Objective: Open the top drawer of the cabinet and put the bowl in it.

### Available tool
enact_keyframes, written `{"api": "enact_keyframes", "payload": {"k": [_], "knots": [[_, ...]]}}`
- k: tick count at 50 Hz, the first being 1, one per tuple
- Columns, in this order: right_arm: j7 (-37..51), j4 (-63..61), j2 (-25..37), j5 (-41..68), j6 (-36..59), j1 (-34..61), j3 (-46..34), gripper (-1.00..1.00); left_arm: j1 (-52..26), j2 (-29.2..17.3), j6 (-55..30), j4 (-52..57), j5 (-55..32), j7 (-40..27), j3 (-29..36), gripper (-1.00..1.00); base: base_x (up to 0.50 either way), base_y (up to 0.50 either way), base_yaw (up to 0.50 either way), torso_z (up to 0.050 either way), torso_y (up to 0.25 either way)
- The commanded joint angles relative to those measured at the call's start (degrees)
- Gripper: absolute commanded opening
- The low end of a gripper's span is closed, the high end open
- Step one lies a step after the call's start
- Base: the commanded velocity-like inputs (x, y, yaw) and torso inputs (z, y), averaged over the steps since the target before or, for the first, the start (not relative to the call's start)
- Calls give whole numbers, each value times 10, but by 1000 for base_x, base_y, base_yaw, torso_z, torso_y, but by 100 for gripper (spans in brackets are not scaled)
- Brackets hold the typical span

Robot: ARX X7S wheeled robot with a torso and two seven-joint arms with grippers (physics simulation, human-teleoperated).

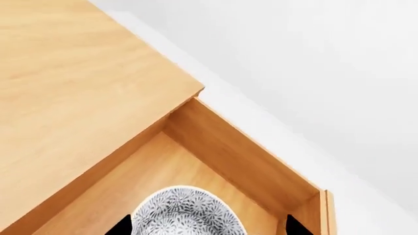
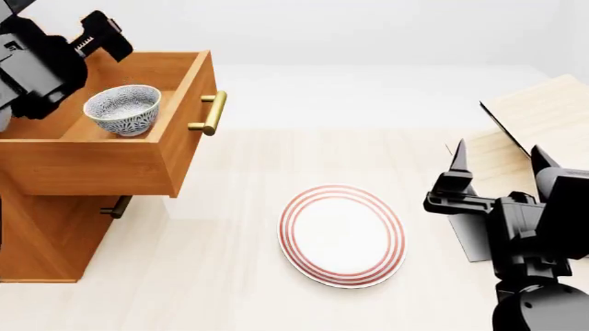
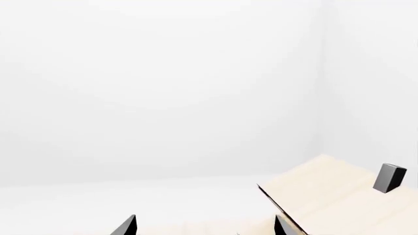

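1. Left wrist view: top drawer (image 1: 196, 161) is pulled out of the cabinet (image 1: 72, 88); the bowl (image 1: 188, 211) sits between the two dark fingertips (image 1: 121, 226) of the left pincer (image 1: 205, 227), over the drawer's wood floor. Whether the tips actually touch the bowl, can't tell
2. Head view: bowl (image 2: 123, 109) upright inside the open top drawer (image 2: 138, 158), near its front panel, left pincer (image 2: 55, 65) just beside it. Brass handle (image 2: 212, 114) on the drawer front, lower drawer handle (image 2: 116, 207) below. Plate (image 2: 343, 234) with red rings lies on the worktop (image 2: 230, 276), well apart from the cabinet (image 2: 41, 234). Right pincer (image 2: 497, 162) at the right edge, spread wide, empty
3. Right wrist view: right pincer (image 3: 205, 226) tips wide apart, nothing between; pale board rack (image 3: 333, 196) near
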Motion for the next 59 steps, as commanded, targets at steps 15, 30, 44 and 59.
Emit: {"api": "enact_keyframes", "payload": {"k": [15, 30, 44, 59], "knots": [[32, -74, 19, 11, 38, 15, 4, 100, 172, -154, -26, 526, -95, -91, -68, 100, 0, 0, 0, 0, 0], [115, -202, 85, 114, 84, 26, 52, 100, 449, -313, 84, 819, -145, -105, -216, 100, 0, 0, 0, 0, 0], [439, -202, 448, 278, -210, 182, -236, 100, 588, -394, 141, 926, -188, -107, -382, 100, 0, 0, 0, 0, 0], [499, -202, 549, 298, -308, 592, -658, 100, 622, -421, 126, 966, -248, -127, -512, 100, 0, 0, 0, 0, 0]]}}
